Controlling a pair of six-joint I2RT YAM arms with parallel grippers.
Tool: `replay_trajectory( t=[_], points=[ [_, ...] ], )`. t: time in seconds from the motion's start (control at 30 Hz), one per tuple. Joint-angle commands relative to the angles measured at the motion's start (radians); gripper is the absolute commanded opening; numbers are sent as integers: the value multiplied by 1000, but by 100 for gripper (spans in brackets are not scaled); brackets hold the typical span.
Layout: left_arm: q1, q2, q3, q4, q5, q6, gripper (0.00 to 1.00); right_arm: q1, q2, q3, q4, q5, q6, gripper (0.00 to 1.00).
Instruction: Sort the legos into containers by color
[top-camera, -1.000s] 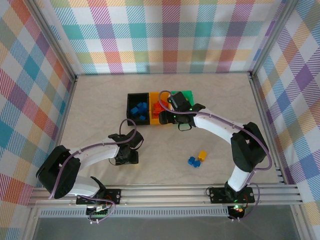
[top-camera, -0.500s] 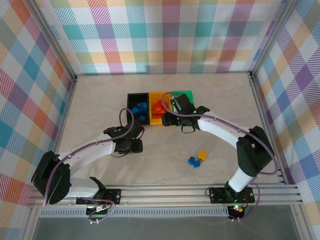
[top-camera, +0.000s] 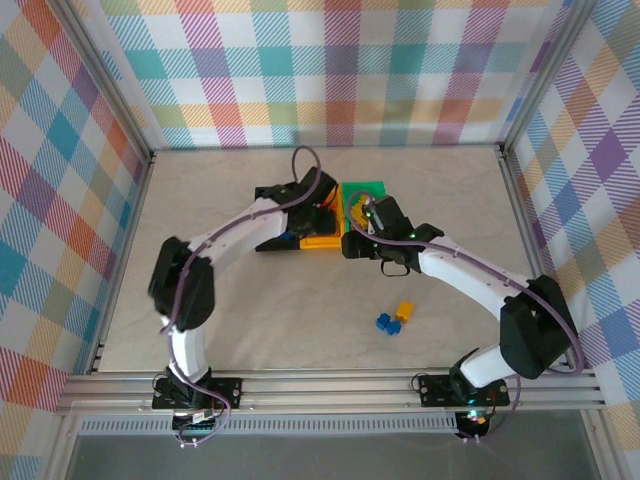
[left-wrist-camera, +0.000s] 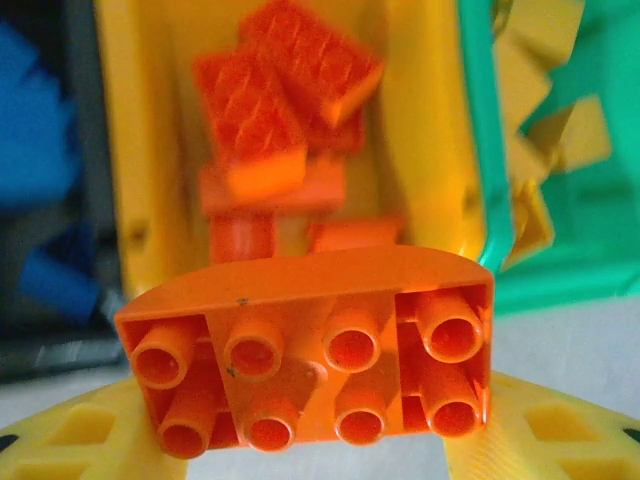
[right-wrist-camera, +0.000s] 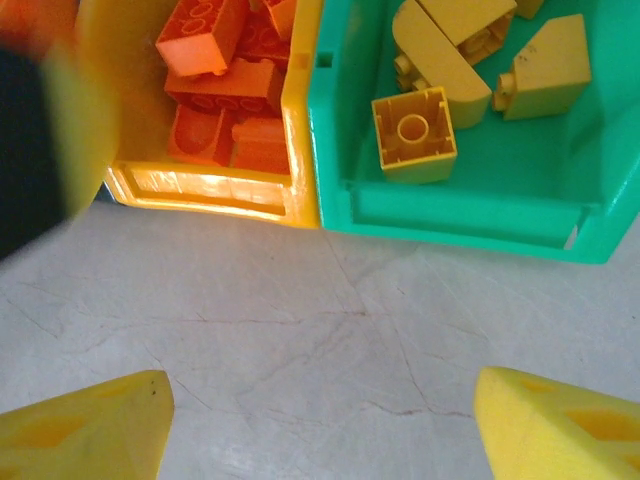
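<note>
While the left gripper (left-wrist-camera: 310, 445) is clamped on an orange brick (left-wrist-camera: 310, 340), its yellow fingers (left-wrist-camera: 75, 440) pressing the brick's two ends and the hollow tubes of its underside facing the wrist camera, it hangs just over the near rim of the yellow-orange bin (left-wrist-camera: 425, 130), the middle one of three joined in a row. Inside that bin lie several more orange bricks (left-wrist-camera: 285, 100), piled loosely, some overlapping. Touching the yellow-orange bin on its right is the green bin (right-wrist-camera: 450, 215), which holds yellow bricks (right-wrist-camera: 414, 132), one square with a single round tube showing, others wedge-shaped or rounded. Touching it on the left is the black bin (left-wrist-camera: 85, 200), with blue bricks (left-wrist-camera: 40, 130) blurred inside. The right gripper (right-wrist-camera: 320, 425) hovers above the bare table (right-wrist-camera: 330, 330) just in front of where the yellow-orange bin meets the green one, its fingers spread wide apart with nothing between them. Well in front of the yellow-orange bin and to its right, out on the table, sit loose blue pieces (top-camera: 386, 323) just beside a yellowish brick (top-camera: 404, 311).
</note>
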Motion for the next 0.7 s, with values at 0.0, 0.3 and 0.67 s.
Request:
replay_trajectory(
  t=[0.0, 0.3, 0.67],
  points=[
    [30, 113, 176, -84, -36, 54, 43, -9, -47, -28, -26, 14, 5, 79],
    [55, 368, 531, -233, -43, 58, 58, -13, -122, -74, -78, 8, -1, 81],
    [-18, 202, 517, -190, 30, 62, 100, -12, -173, -110, -260, -78, -1, 76]
  ],
)
